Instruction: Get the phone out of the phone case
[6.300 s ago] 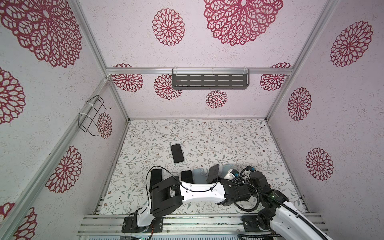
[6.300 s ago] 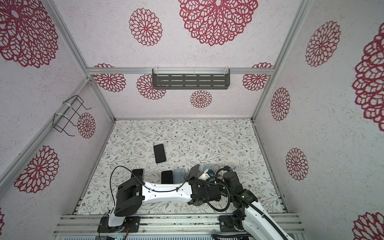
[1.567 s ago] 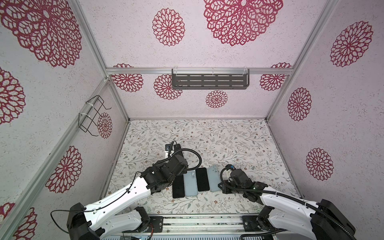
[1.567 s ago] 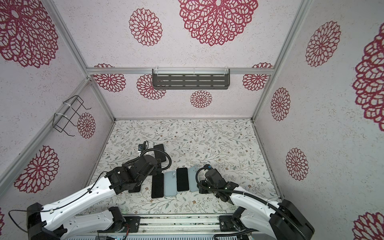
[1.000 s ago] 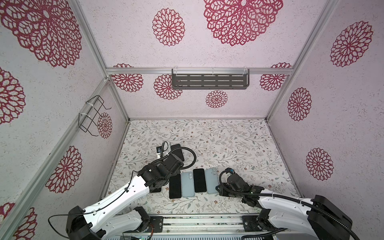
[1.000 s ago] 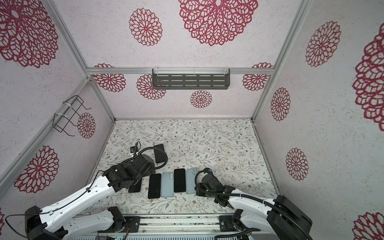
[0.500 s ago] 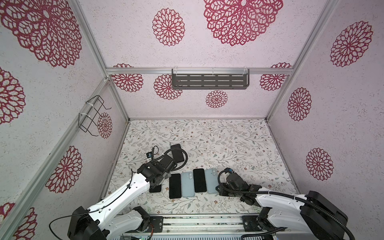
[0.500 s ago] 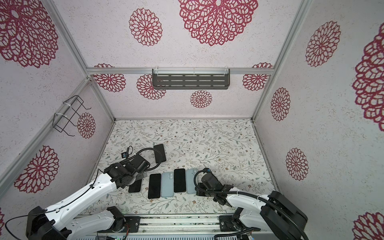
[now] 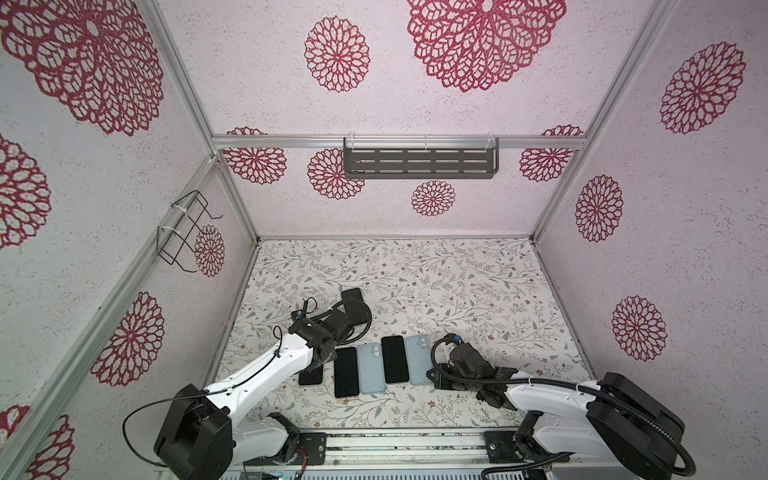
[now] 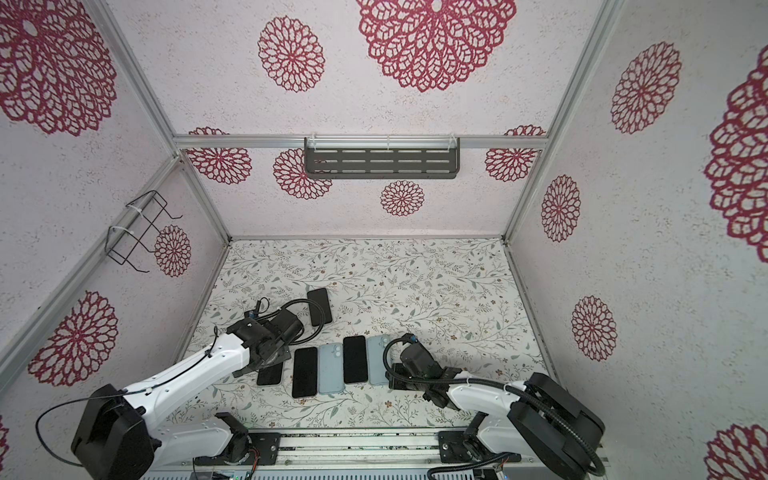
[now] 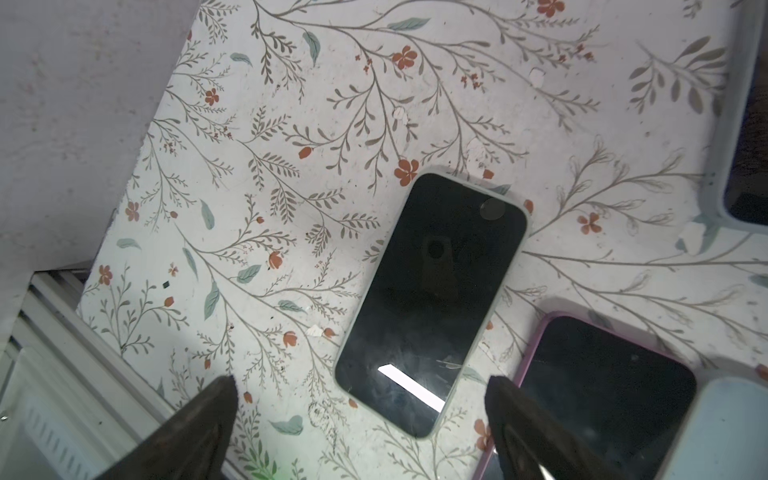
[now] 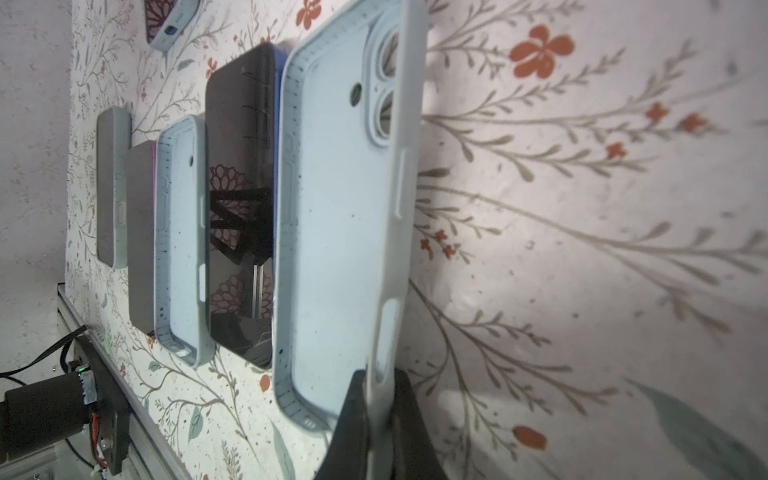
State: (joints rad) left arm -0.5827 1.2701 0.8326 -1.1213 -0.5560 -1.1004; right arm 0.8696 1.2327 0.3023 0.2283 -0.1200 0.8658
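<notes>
Top views. Found right pincer (image 9: 434, 374) (image 10: 394, 376) low over the table (image 9: 457, 291), at one end of a row of handsets, closed on an empty case (image 9: 417, 357). Noted bare phone (image 9: 395, 359) just beyond that case from the right pincer. Saw left pincer (image 9: 318, 360) at the row's other end, above a small cased phone (image 9: 311, 376).

Left wrist. Confirmed left pincer (image 11: 360, 380) spread wide, holding nothing. Small cased phone (image 11: 432, 299) flat beneath, reaching ahead of the fingers (image 11: 199, 428). Pink-cased phone (image 11: 602, 386) just outside one finger.

Right wrist. Confirmed right pincer (image 12: 382, 399) clamped on the side wall of the empty case (image 12: 340, 232), bare phone (image 12: 241, 208) alongside the far wall. Cannot tell whether flat or tipped up on the held side.

Judged: phone out, step in hand is parting with the case. Next calls for letting go and backing clear without dragging it.
</notes>
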